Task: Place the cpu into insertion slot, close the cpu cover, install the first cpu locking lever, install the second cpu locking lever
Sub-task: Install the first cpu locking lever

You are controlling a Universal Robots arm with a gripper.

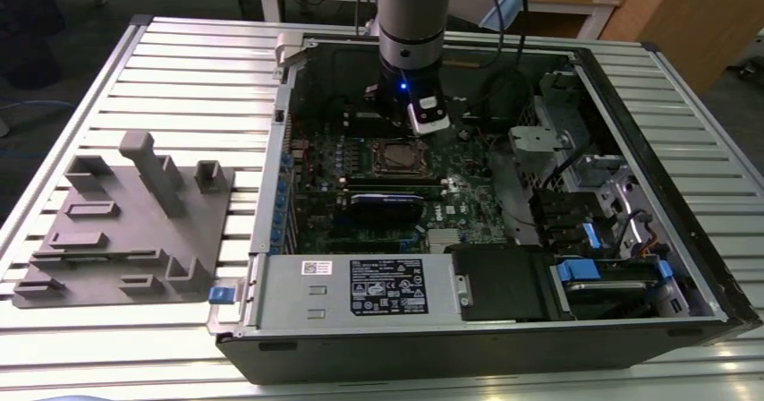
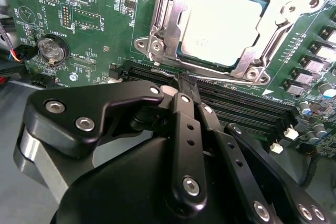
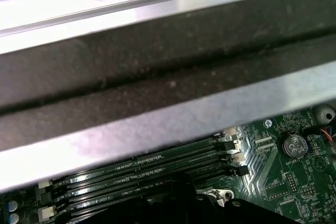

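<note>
I see the gripper low inside the open computer case, just beside the socket. In the second wrist view its two black fingers are pressed together to one narrow tip, and I see nothing between them. The tip stands over the black memory slots, very near to a thin metal rod that runs along the nearest edge of the socket. I cannot tell if it touches the rod.

The chip lies flat in the socket with its pale metal face up. The cover is down over it, and the chip shows through its window.

On the green board, a round coin battery sits well apart from the socket. In the exterior view a blue card stands on the board near the socket. A grey power supply box sits along the case's near edge. Dark cables hang at the exterior view's right of the arm. A grey holder block lies outside the case on the slatted table, at the exterior view's left.

In the first wrist view a grey metal strip crosses in front of the board.
</note>
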